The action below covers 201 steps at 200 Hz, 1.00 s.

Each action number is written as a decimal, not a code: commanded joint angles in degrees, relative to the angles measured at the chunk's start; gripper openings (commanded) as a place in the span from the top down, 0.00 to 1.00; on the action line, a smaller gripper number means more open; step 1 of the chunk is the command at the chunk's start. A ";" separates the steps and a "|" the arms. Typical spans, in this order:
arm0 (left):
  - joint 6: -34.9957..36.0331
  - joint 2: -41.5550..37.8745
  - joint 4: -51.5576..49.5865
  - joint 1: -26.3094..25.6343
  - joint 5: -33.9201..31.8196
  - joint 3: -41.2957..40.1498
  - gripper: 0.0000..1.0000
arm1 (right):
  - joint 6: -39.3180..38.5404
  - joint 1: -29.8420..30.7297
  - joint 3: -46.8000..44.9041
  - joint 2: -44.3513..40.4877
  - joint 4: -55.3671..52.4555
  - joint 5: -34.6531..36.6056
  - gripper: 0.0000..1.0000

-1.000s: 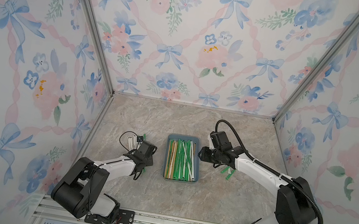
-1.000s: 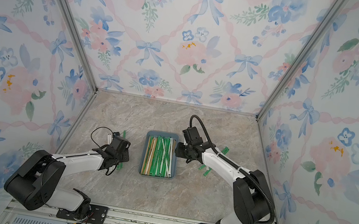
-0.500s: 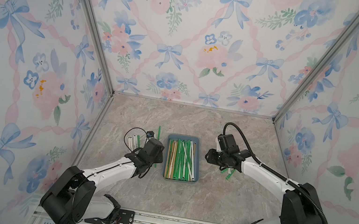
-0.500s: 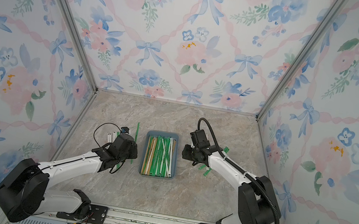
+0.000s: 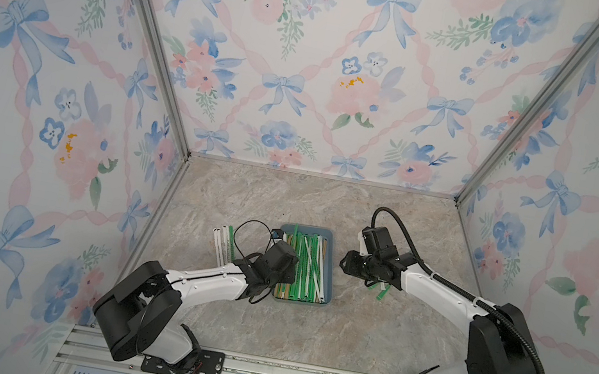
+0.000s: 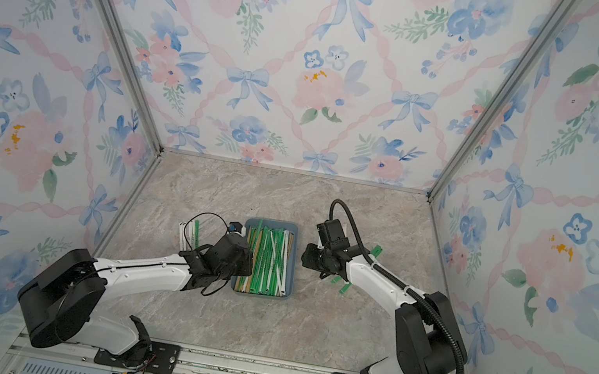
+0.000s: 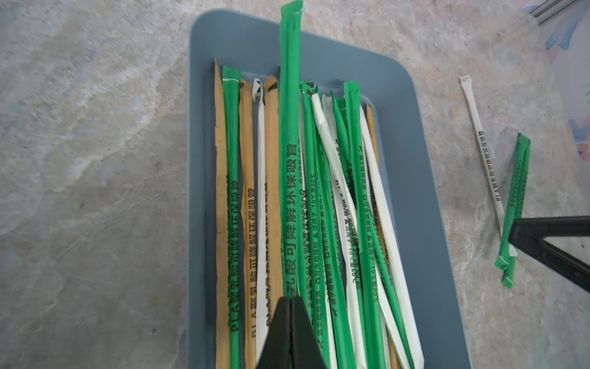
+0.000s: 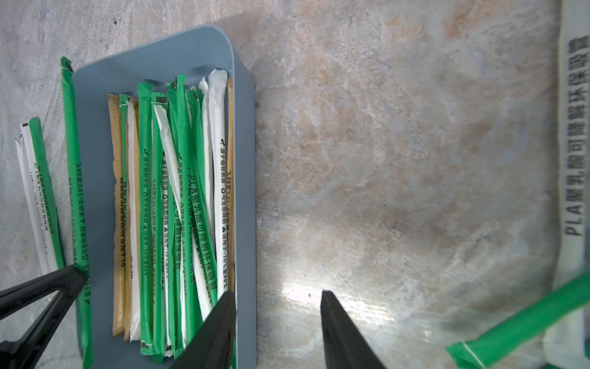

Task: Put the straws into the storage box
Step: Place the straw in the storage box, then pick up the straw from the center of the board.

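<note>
- The storage box (image 5: 331,284) sits in the middle of the surface (image 5: 287,202), with its long sides running from the robot's side toward the back wall
- The straws (image 5: 307,267) inside it lie along that same axis, green, white and tan side by side; a few white and green ones cross at a slight slant
- The left gripper (image 7: 290,299) hangs over the left part of the box, its jaws all but together on a green straw (image 7: 289,143)
- That straw lies parallel to the rest; its free end points away from the robot and reaches past the far rim
- The right gripper (image 8: 277,292) has its jaws apart with nothing between them, over bare surface just beside the box's right rim
- The left loose straws (image 5: 225,241), white and green, lie just outside the box, and the right loose straws (image 5: 381,290) lie under the right arm; the left group runs roughly along the box's length, the right ones lie crossed at a slant
- A second ago the left gripper was down at the left loose straws; half a second ago it carried the green straw between them and the box; now it is over the box
- The right gripper has barely shifted and keeps the same opening
</note>
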 commanded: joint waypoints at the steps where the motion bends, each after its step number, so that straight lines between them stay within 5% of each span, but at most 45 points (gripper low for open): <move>1: 0.00 -1.50 0.95 -0.47 -0.37 0.51 0.68 | 0.20 -0.07 -0.03 -0.33 -0.10 0.07 0.54; 10: 0.31 -2.67 0.90 -0.50 -1.47 0.36 0.57 | 0.25 -0.17 -0.03 -0.44 -0.08 0.06 0.54; 26: 1.07 -5.29 0.72 -0.39 -3.66 -0.81 0.54 | 0.29 -0.18 -0.20 -0.53 0.06 -0.02 0.54; 69: 3.03 -11.91 -2.50 1.36 -8.15 -3.14 0.54 | 0.08 -0.26 -0.20 -0.71 -0.05 -0.02 0.54; 107: 4.53 -14.41 -6.09 10.54 -6.12 -5.89 0.56 | -0.04 -0.22 -0.51 -0.75 0.06 -0.11 0.54; 158: 6.40 -12.89 -8.56 18.46 -7.29 -8.41 0.58 | -0.38 -0.22 -0.68 -0.88 -0.21 -0.02 0.54; 201: 7.08 -8.87 -8.60 20.20 -7.06 -8.53 0.59 | -0.49 -0.26 -0.51 -0.76 -0.43 0.03 0.54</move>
